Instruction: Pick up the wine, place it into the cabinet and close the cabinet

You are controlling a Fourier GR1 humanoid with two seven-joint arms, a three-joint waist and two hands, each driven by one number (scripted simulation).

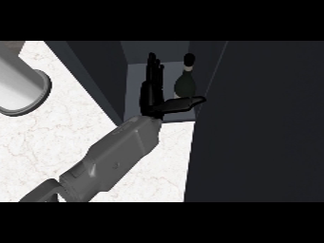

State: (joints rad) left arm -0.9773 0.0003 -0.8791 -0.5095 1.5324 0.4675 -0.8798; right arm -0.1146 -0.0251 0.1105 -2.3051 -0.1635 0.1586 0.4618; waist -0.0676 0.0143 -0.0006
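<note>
Bright counter (38,142) (cabinet (138,61) dim inside).

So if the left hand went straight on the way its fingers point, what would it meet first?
Probably the back wall of the cabinet: the left hand has straight fingers pointing deeper inside, passing left of the standing wine bottle, which sits off that line. Depth is unclear.

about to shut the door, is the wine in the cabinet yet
In: the wine stands upright inside the cabinet, with the left hand open beside it.
</note>
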